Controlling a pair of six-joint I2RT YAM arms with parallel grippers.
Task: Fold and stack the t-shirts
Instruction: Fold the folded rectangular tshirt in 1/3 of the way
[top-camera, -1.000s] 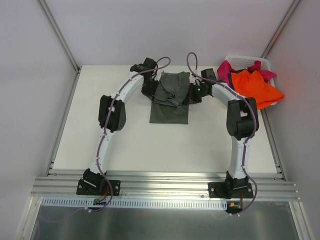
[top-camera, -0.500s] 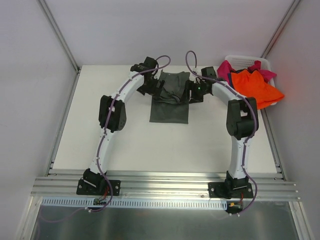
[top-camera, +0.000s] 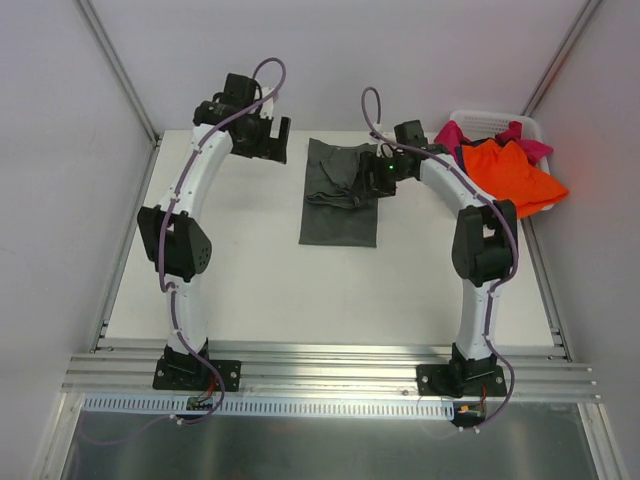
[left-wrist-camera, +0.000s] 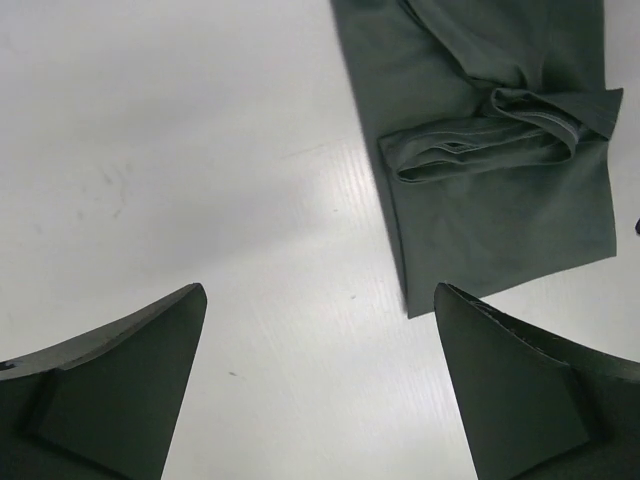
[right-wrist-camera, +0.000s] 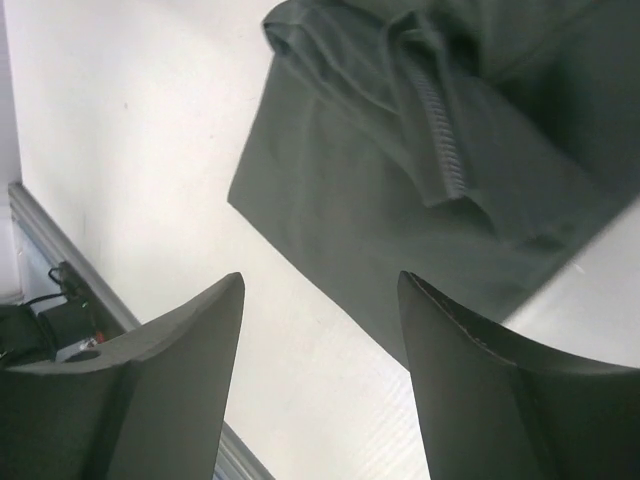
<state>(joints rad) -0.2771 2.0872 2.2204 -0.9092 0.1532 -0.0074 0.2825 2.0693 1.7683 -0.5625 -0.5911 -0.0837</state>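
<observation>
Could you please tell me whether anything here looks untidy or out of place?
The grey-olive t-shirt is folded into a strip, but a rumpled fold bunches across its far half instead of lying flat. The orange t-shirt spills over the rim of the white basket.

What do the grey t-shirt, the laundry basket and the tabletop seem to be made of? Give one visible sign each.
Grey t-shirt: soft matte cloth, perhaps cotton; it folds and creases, with a stitched hem. Laundry basket: white, probably plastic; thin rigid rim. Tabletop: hard, smooth white surface with faint sheen; exact material unclear.
</observation>
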